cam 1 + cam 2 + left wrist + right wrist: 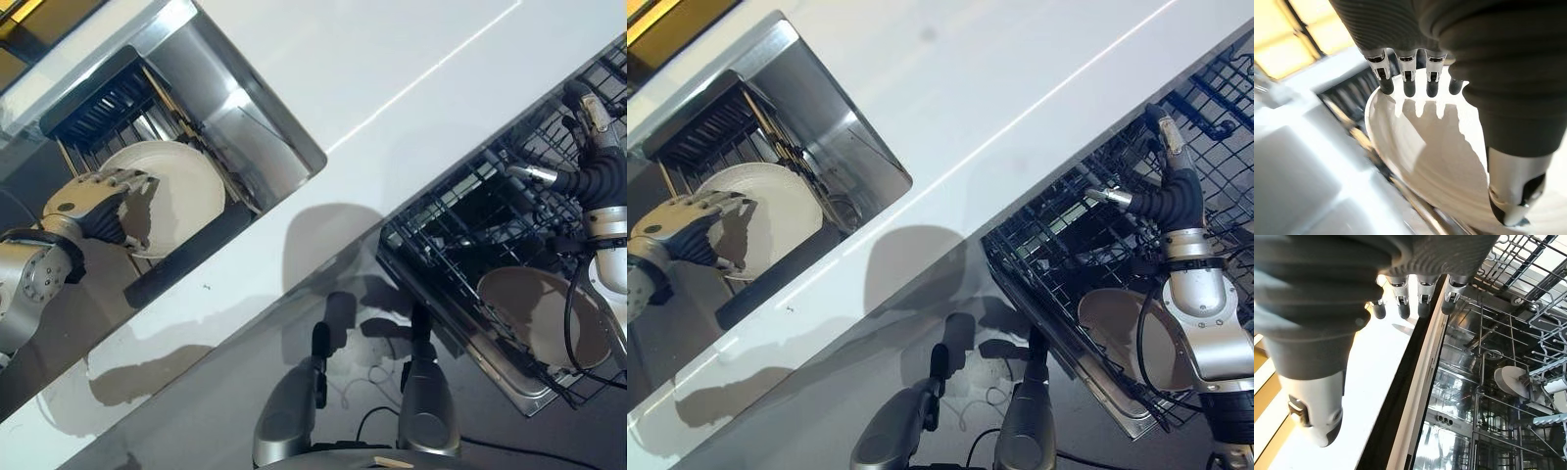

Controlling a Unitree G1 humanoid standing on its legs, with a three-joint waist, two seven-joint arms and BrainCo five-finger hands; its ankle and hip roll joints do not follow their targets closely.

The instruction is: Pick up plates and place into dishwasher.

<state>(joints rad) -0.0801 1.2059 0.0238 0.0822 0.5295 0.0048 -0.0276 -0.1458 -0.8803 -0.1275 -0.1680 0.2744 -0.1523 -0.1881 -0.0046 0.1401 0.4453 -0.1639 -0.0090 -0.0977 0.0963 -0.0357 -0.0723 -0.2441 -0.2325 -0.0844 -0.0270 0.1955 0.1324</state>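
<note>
**Two plates: one at the sink, one in the rack**

Your landmark is the white counter (411,78), which runs diagonally across the head views. It is the biggest thing before you.

On the robot's right of the counter, you see the dishwasher rack (470,225), a dark wire basket pulled out below the counter edge. One plate (539,313) already lies in its near end, leaning among the wires.

On the robot's left, the steel sink (225,108) is sunk into the counter. A dark drying rack (98,103) sits at its far end. On that rack lies the second plate (176,191), white and flat, with its face turned up.

Your left hand (98,201) is at this plate's near rim. In the left wrist view the fingers (1409,83) reach over the plate's edge and the thumb (1513,196) lies across its face, but the hand is open and does not yet grip the plate (1425,161). The plate has not left the sink.

Your right hand (1161,181) hangs over the far part of the dishwasher rack, beside the counter edge. Its fingers (1422,303) are relaxed and loose, holding nothing, with the thumb (1315,411) spread apart.
</note>
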